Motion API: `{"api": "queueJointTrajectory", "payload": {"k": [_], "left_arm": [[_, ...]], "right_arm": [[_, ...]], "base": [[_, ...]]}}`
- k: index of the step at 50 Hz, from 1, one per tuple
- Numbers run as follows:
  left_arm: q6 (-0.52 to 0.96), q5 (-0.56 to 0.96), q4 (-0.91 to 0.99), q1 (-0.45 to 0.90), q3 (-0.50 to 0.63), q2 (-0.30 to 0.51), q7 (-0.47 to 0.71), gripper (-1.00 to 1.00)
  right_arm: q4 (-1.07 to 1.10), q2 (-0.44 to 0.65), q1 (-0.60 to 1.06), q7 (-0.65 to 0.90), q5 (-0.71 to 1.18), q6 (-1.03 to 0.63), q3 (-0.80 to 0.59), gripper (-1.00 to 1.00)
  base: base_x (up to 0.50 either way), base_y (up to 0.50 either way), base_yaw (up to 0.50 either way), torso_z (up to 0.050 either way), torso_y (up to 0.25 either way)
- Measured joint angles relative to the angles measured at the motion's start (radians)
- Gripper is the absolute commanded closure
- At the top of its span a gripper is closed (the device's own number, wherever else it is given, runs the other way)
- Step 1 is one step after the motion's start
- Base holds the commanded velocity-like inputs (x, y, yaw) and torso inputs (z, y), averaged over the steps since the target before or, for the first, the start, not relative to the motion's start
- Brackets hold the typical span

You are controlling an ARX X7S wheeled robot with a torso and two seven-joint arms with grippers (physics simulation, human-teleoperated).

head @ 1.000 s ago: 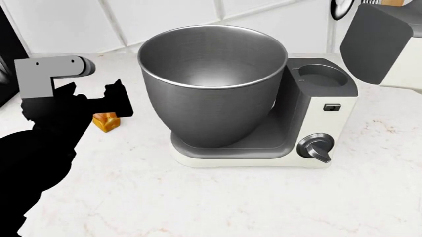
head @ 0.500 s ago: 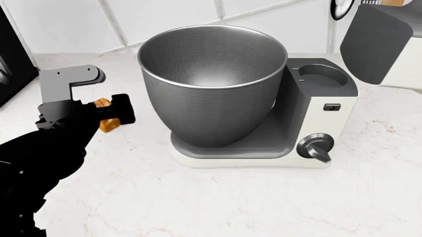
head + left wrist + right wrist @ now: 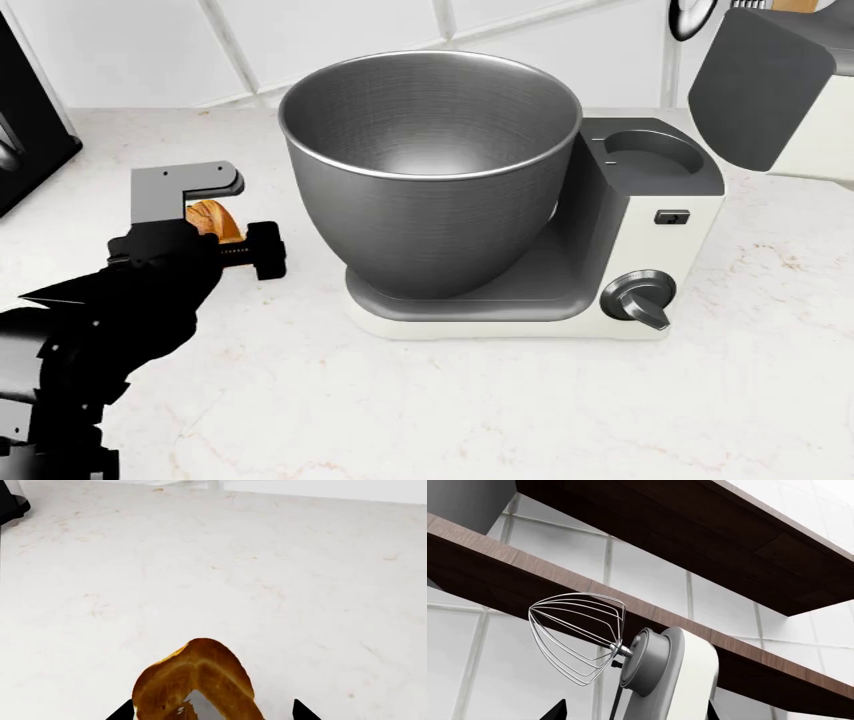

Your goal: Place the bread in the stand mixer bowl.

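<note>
The bread (image 3: 210, 218) is a tiny golden-brown loaf at the left of the stand mixer bowl (image 3: 430, 170). It sits between the fingers of my left gripper (image 3: 222, 226). In the left wrist view the bread (image 3: 200, 677) is very close, deep between the two fingertips (image 3: 124, 712). The tips stand wider apart than the loaf, so the left gripper (image 3: 212, 713) is open around it. The bowl is large, dark grey steel, and stands on the white mixer base. My right gripper (image 3: 635, 711) is open and empty, raised and out of the head view.
The white mixer body (image 3: 654, 235) with its dial (image 3: 641, 298) stands right of the bowl. Its tilted head (image 3: 767, 80) hangs at the upper right, and the whisk (image 3: 577, 637) shows in the right wrist view. A black appliance (image 3: 24, 120) is at the far left. A tiled wall is behind.
My left gripper moved right toward the bowl and closed in around the bread. The bread is still in the same place, now between the fingers. The mixer has not moved.
</note>
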State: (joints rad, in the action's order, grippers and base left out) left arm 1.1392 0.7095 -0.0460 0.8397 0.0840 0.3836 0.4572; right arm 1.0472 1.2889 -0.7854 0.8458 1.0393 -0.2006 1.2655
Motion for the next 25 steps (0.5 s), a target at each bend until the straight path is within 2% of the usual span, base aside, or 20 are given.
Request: {"api": "queueJointTrajectory", "payload": {"k": [6,7,17,25], "left_arm": [[-0.015,-0.029,-0.039,0.019,0.018,-0.006,-0.005,-1.0],[-0.019,-0.032,-0.046,0.022,0.02,-0.007,-0.007,1.0],[-0.047,-0.055,-0.089,0.038,0.029,-0.009,-0.019,1.0],[-0.014,-0.026,-0.036,0.021,0.01,-0.001,0.006,1.0]], "right_arm": [[0.0,-0.003,0.0,-0.002,-0.003,0.0,-0.004,-1.0],[0.0,-0.004,0.0,-0.002,-0.003,0.0,-0.005,-1.0],[0.0,-0.007,0.0,-0.002,-0.008,0.0,-0.012,-1.0],[0.0,-0.014,0.0,-0.003,-0.012,0.001,-0.013,-1.0]], "base": [[0.0,0.0,0.0,0.0,0.0],[0.0,0.0,0.0,0.0,0.0],[0.0,0.0,0.0,0.0,0.0],[0.0,0.0,0.0,0.0,0.0]]}}
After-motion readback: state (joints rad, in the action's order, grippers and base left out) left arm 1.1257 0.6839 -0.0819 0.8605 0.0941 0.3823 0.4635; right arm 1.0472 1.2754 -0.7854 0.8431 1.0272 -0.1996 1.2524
